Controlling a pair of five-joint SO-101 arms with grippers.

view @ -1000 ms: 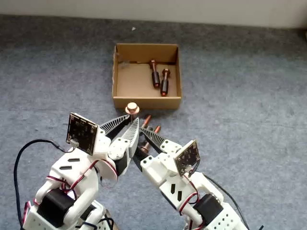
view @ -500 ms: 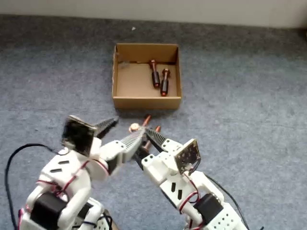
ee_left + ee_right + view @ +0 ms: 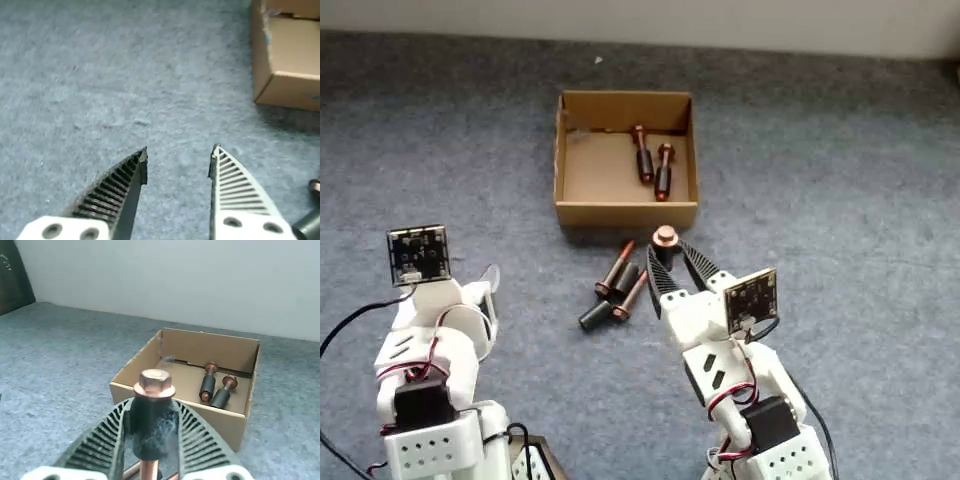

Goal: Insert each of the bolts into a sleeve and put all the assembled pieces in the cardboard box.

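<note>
Grey carpet (image 3: 840,150), right pincer (image 3: 152,412) tight on half-hidden sleeved bolt (image 3: 155,383), left pincer (image 3: 180,150) spread apart.

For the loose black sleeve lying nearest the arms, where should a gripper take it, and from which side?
Probably mid-barrel on the sleeve, coming straight down and closing across its narrow width. It lies flat and diagonal, and a bolt sits close beside its box-side end, so the middle looks freest.

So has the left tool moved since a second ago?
Yes. The left tool has pulled back from the front of the cardboard box toward the high view's left edge, open over carpet. The right tool holds the sleeved bolt.
</note>
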